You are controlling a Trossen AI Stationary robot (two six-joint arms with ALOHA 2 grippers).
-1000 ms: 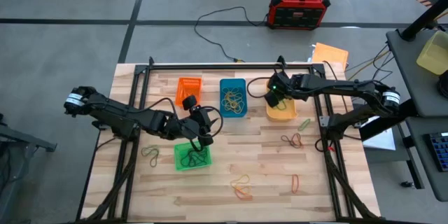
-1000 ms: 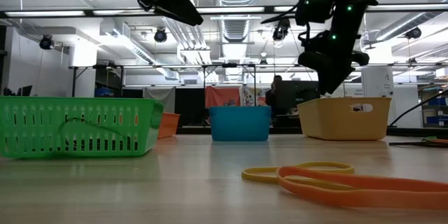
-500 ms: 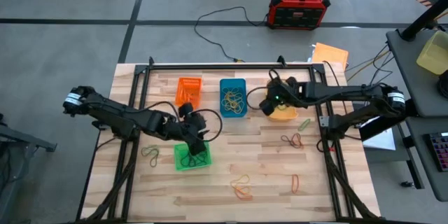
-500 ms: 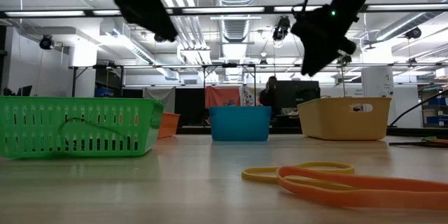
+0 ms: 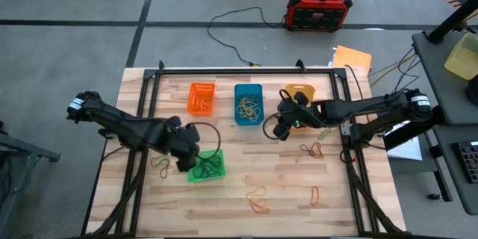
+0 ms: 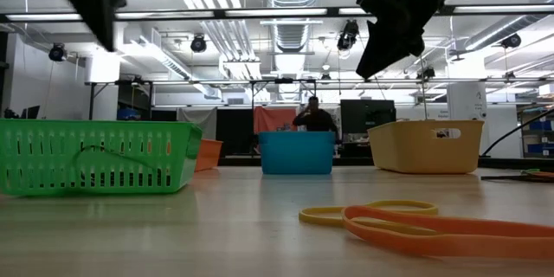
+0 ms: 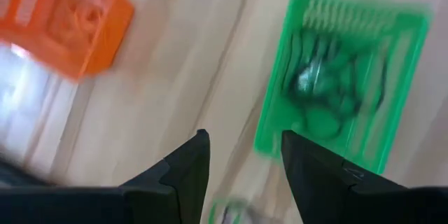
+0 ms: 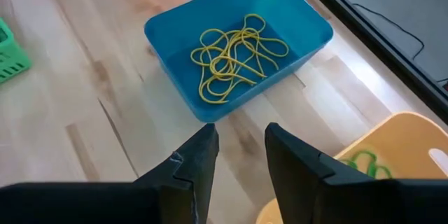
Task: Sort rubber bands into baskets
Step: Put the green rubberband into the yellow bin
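Four baskets stand on the wooden table: orange [image 5: 202, 98], blue [image 5: 249, 104] with yellow rubber bands [image 8: 234, 54], yellow-orange [image 5: 300, 91] with a green band [image 8: 367, 159], and green [image 5: 207, 166] with dark green bands [image 7: 329, 84]. My left gripper [image 5: 184, 162] hangs open above the table beside the green basket's left side, pointing steeply down, its fingers [image 7: 189, 168] holding nothing. My right gripper [image 5: 279, 128] hangs open above the table between the blue and yellow-orange baskets, near their front ends, slanting down, nothing between its fingers [image 8: 199, 157].
Loose bands lie on the table: a green one [image 5: 159, 163] left of the green basket, red ones [image 5: 311, 149], a green one [image 5: 324, 131], orange and yellow ones [image 5: 258, 198] and an orange one [image 5: 315, 193] near the front. A red-and-black box [image 5: 320, 7] stands on the floor behind.
My left gripper has gone from over the green basket's far end toward the table's left and near edges and has tipped to point more steeply down. My right gripper has drawn away from over the yellow-orange basket toward the near edge and a little left, rising slightly.
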